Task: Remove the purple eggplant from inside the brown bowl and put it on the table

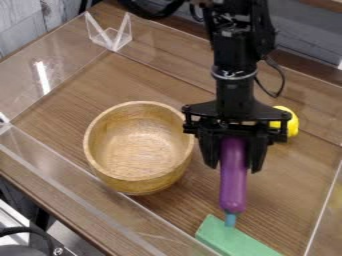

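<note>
The purple eggplant (235, 180) hangs upright between my gripper's black fingers, its bluish-green stem tip pointing down just above the table (167, 80). My gripper (235, 160) is shut on the eggplant's upper part and points almost straight down. It stands right of the brown bowl (136, 146), which is empty and sits left of centre. The eggplant's lower end is close to the green block.
A flat green block (237, 239) lies at the front edge, under the eggplant's tip. A yellow lemon (285, 122) sits behind the gripper on the right. Clear acrylic walls (54, 60) edge the table, with a clear stand (110, 32) at the back left.
</note>
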